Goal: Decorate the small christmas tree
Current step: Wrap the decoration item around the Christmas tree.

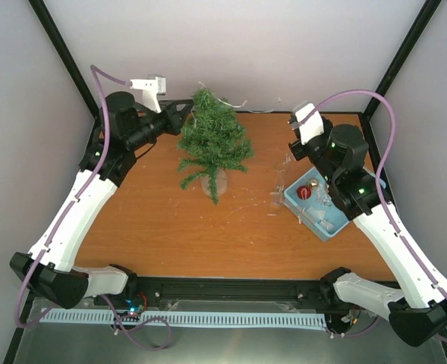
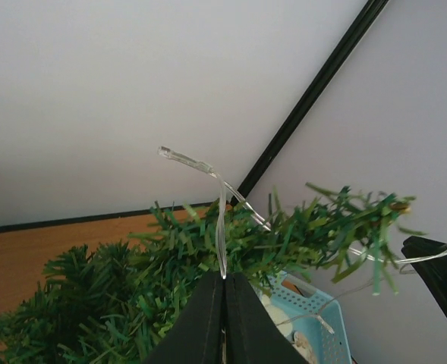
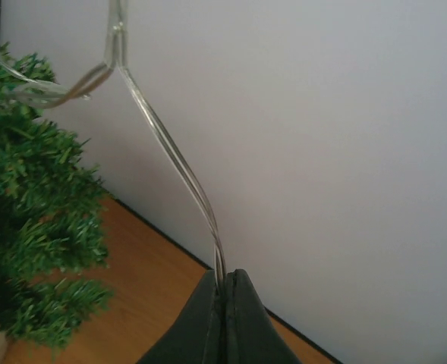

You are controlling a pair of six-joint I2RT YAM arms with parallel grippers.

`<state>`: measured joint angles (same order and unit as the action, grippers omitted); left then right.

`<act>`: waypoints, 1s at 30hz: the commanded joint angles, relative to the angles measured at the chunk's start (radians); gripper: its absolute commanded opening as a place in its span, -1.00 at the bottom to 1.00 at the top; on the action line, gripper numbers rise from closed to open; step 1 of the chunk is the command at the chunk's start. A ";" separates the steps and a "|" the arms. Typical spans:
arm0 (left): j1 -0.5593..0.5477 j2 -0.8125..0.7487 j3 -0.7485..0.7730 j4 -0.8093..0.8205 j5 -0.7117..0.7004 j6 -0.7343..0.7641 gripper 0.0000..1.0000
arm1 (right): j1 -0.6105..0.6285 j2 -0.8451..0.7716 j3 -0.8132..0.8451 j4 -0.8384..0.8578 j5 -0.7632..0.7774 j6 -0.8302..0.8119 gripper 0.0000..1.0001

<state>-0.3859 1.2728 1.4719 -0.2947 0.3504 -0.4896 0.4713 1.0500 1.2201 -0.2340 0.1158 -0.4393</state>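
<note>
Both grippers pinched shut on clear light wire [image 2: 221, 227], either side of the small christmas tree [image 1: 212, 144].
Left gripper [image 2: 224, 282]: fingers together, clamped on the wire, which rises from the tips, bends over to a small bulb end and trails on across the treetop. Right gripper [image 3: 223, 282]: fingers together on a twin clear strand running up and left toward the branches; cannot tell if it is the same strand. Tree upright at back centre of the table [image 1: 170, 227], on a pale base [image 1: 215, 186]. The left gripper is at its upper left, the right arm well off to its right. Blue basket [image 1: 331, 224] near the right edge, partly under the right arm. It holds a red bauble [image 1: 304, 192]; other contents too small to tell. Wire barely shows from above. Orange-brown wood top, pale walls, black frame posts [image 1: 64, 53].
</note>
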 commanded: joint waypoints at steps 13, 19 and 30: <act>0.010 -0.056 -0.132 0.140 0.183 -0.142 -0.99 | -0.008 -0.096 -0.142 -0.081 -0.257 0.088 -0.94; 0.010 -0.045 -0.195 0.238 0.228 -0.242 -0.99 | -0.008 -0.094 -0.180 -0.061 -0.298 0.115 -0.94; 0.010 -0.059 -0.307 0.458 0.172 -0.405 -0.99 | -0.008 -0.118 -0.214 -0.041 -0.319 0.129 -0.94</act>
<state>-0.3813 1.2327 1.1950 0.0296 0.5621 -0.8070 0.4709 0.9531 1.0195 -0.3054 -0.1795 -0.3275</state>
